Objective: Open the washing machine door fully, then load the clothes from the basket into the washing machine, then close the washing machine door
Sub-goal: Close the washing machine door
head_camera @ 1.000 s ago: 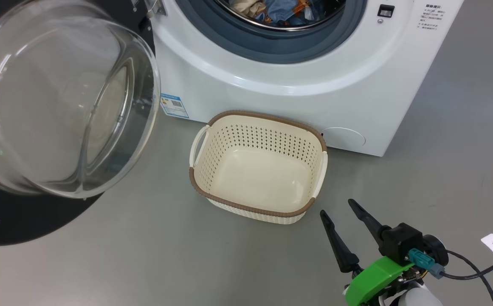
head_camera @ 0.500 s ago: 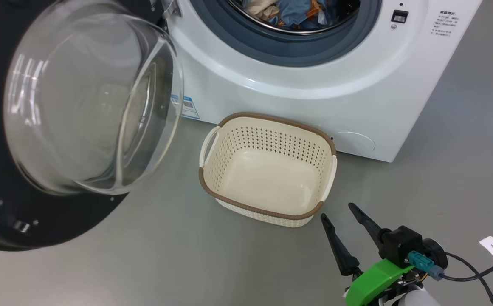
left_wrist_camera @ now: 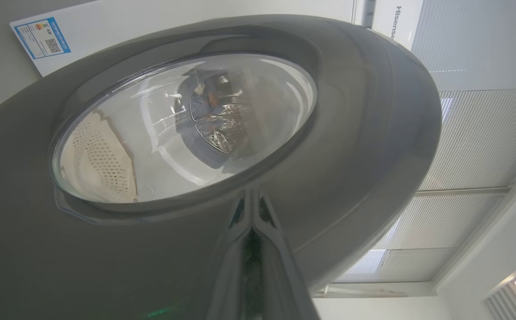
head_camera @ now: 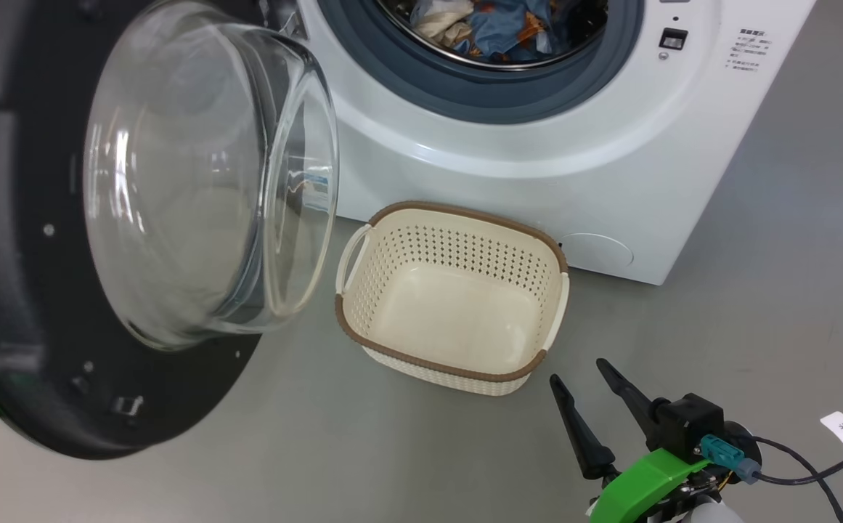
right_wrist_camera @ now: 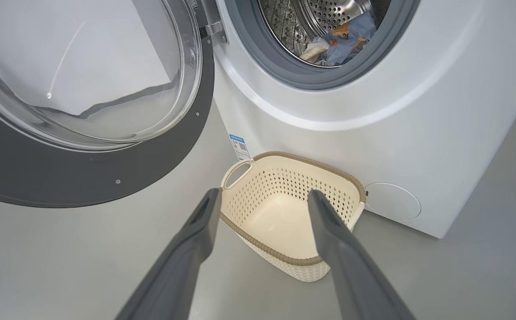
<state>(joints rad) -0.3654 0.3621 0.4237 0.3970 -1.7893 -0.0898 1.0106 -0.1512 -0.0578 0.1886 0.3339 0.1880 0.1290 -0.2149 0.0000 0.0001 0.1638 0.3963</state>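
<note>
Clothes [head_camera: 497, 29] lie in the drum of the washing machine [head_camera: 537, 167]; basket [head_camera: 457, 247] empty, so loading looks done. Left gripper [left_wrist_camera: 251, 198], fingers together, tips against the outer face of the part-open washing machine door [left_wrist_camera: 373, 133], probably to push it shut. Right gripper [head_camera: 576, 370] spread, empty, near the basket's front corner.

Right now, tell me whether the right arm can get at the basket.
Probably yes. The right gripper hangs open just short of the basket, with only floor between them; the washing machine door stands off to the left, out of that path.
</note>
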